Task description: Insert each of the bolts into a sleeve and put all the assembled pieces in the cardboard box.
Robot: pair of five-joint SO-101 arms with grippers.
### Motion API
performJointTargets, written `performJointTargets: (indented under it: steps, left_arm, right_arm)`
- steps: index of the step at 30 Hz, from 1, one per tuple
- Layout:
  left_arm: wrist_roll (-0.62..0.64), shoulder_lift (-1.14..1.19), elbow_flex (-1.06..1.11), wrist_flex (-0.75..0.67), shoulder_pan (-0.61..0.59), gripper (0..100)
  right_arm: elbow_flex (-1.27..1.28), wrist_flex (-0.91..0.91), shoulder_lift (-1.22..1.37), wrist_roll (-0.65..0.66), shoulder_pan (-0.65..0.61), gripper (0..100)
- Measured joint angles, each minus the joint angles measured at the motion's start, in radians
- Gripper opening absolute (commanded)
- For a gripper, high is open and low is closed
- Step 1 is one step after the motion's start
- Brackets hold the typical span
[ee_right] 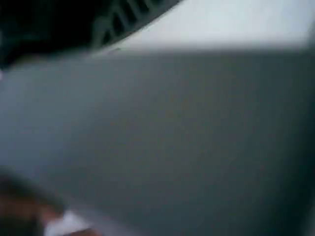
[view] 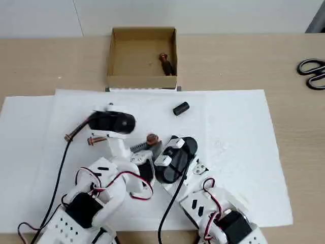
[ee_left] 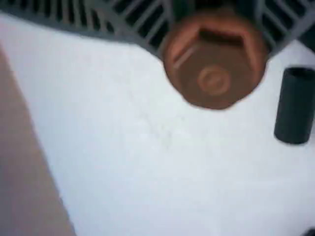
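The left gripper (view: 146,146) is clamping a copper-headed bolt (ee_left: 214,61) over the white paper (view: 228,132), with the hex head showing between its dark ribbed jaws. The right gripper (view: 172,152) is sitting just beside it, and I cannot tell whether it is open or closed. A black sleeve (view: 181,109) is lying free on the paper, between the grippers and the cardboard box (view: 114,56). The box is holding one assembled piece (view: 166,63). A loose bolt (view: 96,140) is lying to the left, with a second bolt (view: 73,133) near it. Scissors (view: 312,72) are lying far right on the table (view: 284,61).
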Motion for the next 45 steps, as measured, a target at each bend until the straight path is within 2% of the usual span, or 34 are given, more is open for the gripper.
performJointTargets:
  steps: [10,20,22,29,45]
  left_arm:
    - [-0.023,-0.009,0.002,0.058,0.005,1]
    - [-0.028,-0.014,0.037,0.060,0.006,1]
    - [-0.028,-0.014,0.037,0.060,0.006,3]
    - [-0.028,-0.014,0.049,0.061,-0.003,20]
    - [-0.041,-0.002,-0.018,0.080,0.002,20]
  right_arm:
    - [0.000,-0.002,0.000,0.002,-0.005,0.3]
    - [0.005,0.000,0.003,0.003,-0.005,0.3]
    - [0.005,0.000,0.003,0.003,-0.005,0.3]
    - [0.006,0.002,0.005,0.003,0.002,0.3]
    - [-0.002,-0.002,0.000,0.000,0.002,0.3]
